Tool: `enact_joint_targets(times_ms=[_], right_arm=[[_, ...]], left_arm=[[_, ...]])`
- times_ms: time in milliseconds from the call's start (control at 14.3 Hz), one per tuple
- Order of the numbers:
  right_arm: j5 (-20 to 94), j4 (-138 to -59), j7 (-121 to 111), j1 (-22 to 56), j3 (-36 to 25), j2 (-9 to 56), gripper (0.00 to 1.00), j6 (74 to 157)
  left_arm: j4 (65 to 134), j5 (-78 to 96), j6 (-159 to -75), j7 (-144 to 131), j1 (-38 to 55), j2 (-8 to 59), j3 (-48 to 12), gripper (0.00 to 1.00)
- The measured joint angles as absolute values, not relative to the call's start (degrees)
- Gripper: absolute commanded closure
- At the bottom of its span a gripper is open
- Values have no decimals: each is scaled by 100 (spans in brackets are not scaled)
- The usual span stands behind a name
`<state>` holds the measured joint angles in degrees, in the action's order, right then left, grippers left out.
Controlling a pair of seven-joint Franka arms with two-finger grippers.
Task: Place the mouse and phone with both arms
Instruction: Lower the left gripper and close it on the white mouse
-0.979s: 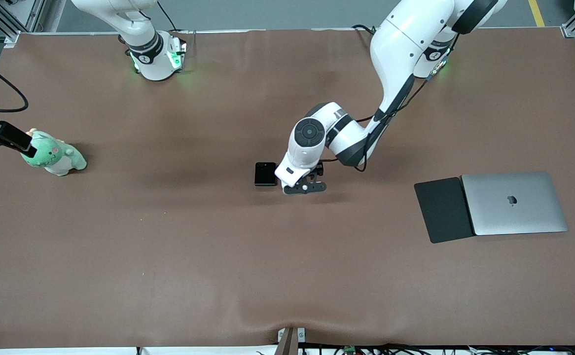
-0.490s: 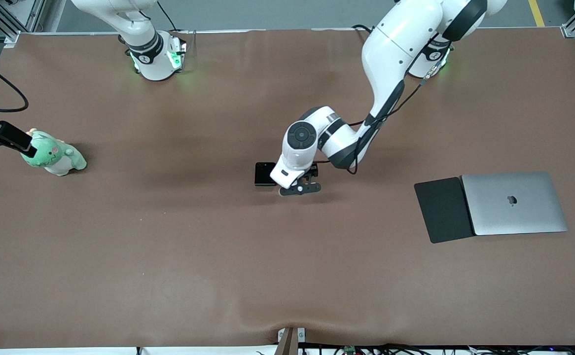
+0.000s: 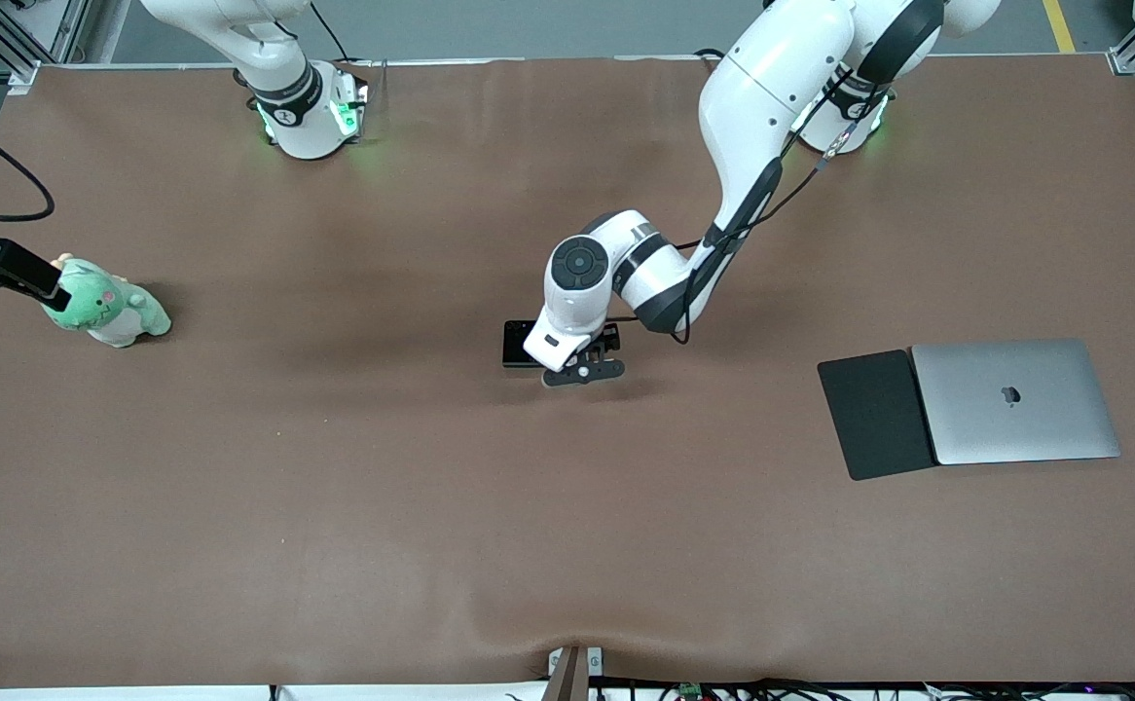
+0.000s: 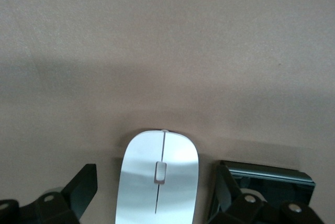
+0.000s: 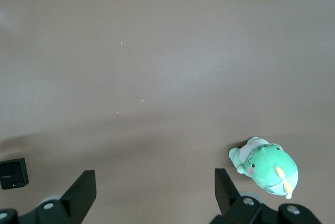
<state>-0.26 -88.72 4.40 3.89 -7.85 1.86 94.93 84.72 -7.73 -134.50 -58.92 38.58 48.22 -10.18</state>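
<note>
Left gripper (image 3: 582, 362) sits low at frame centre in the front view, over the mouse (image 4: 157, 177). Fingers (image 4: 78, 190) are spread wide, one on each side of the mouse, not touching it (the mouse only shows in the left wrist view; the arm hides it from the front). Phone (image 3: 519, 343) lies flat on the brown table (image 3: 334, 487), just beside the mouse, toward the right arm's end. Right gripper (image 5: 152, 195) waits up high with fingers apart, holding nothing. Green plush toy (image 3: 105, 307) at mid-left edge. Laptop (image 3: 1015, 399) and black mouse pad (image 3: 874, 414) touch at mid-right.
</note>
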Motion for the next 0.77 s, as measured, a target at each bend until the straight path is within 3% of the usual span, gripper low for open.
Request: enact_joint_targets(times_ms=[699,769], right_arm=[[-26,-8872,440,388,-786,186,0,9493],[-26,-8872,440,388,-786,186,0,9493]], left_arm=[[8589,-775,-13405,-6054,3910,4824,-1012,0],[8603,-777,-13403,-6069,3915,4824,-1013,4]])
